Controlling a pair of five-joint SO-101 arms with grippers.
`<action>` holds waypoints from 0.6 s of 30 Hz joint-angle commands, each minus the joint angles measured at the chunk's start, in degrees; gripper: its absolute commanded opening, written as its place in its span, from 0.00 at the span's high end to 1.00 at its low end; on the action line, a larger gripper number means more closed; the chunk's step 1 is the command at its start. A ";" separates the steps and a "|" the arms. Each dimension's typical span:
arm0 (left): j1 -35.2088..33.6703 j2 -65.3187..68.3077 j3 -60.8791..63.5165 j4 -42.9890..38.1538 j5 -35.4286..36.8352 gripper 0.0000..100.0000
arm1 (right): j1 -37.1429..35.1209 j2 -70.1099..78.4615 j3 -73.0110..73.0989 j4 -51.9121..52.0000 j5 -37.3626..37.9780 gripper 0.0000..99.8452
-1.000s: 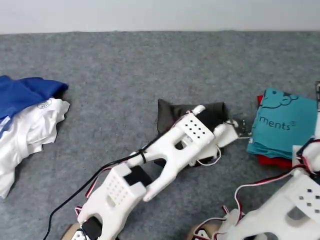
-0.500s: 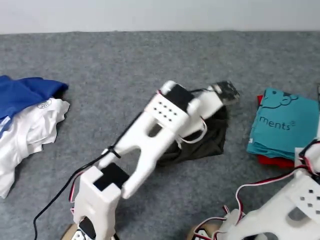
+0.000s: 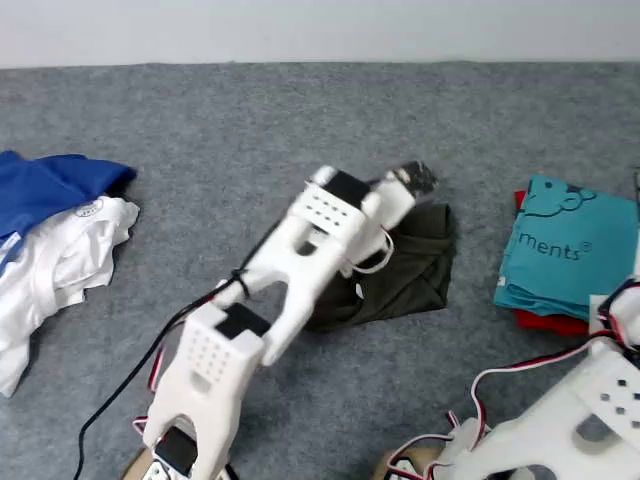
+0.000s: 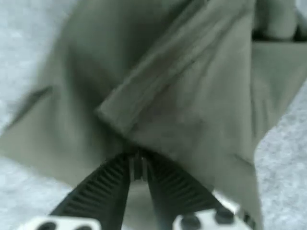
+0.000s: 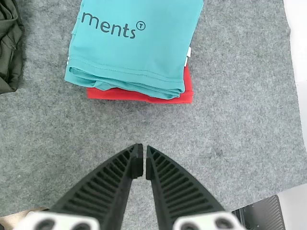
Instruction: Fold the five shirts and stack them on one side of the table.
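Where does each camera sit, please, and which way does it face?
High view: fixed overhead, facing down at the table; both arms show.
Left wrist view: on-wrist, faces olive shirt; left hand shut on it.
Right wrist view: on-wrist, faces teal shirt atop red shirt; right hand shut.
Shared: high and right wrist show that stack.

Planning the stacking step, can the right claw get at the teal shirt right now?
Probably yes: the right claw hangs shut beside the teal shirt, nothing lying between them.

Grey felt tabletop (image 3: 200, 150); pale wall (image 3: 300, 30) along far edge.
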 commanded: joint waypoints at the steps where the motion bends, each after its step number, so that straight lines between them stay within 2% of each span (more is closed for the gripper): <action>1: 4.04 -0.18 -0.92 -0.53 0.18 0.99 | 0.31 -1.19 -0.35 2.15 0.53 0.97; 13: 18.20 -7.74 -10.77 8.53 0.44 0.99 | 0.31 -4.88 -0.18 2.15 0.53 0.97; 18: 19.69 -8.26 -15.16 12.66 0.35 0.99 | 0.31 -4.88 -0.18 2.15 0.53 0.97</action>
